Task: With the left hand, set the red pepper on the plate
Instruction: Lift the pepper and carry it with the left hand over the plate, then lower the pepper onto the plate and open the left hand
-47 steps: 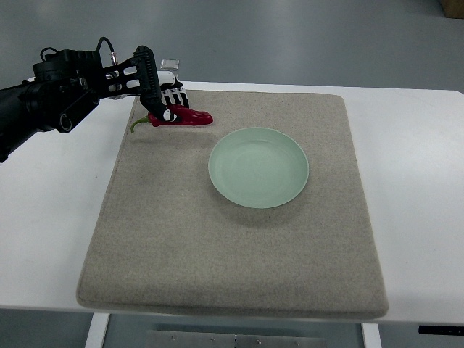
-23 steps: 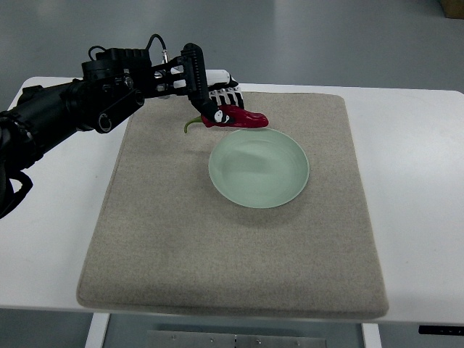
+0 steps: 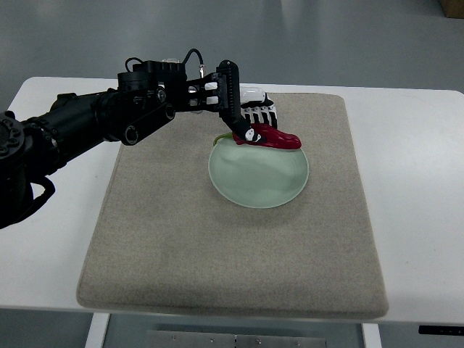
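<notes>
Top view shows the left hand (image 3: 250, 119) with fingers curled around the red pepper (image 3: 274, 137), holding it beneath the fingertips above the far rim of the pale green plate (image 3: 257, 190).

Reaching in from the picture's left, left hand (image 3: 250, 119) gripping the red pepper (image 3: 272, 137) with curled fingers. Holding the pepper over the far rim of the pale green plate (image 3: 259, 177), green stem pointing left. Plate sitting on the beige mat (image 3: 181, 246) covering the white table (image 3: 413, 203)
</notes>
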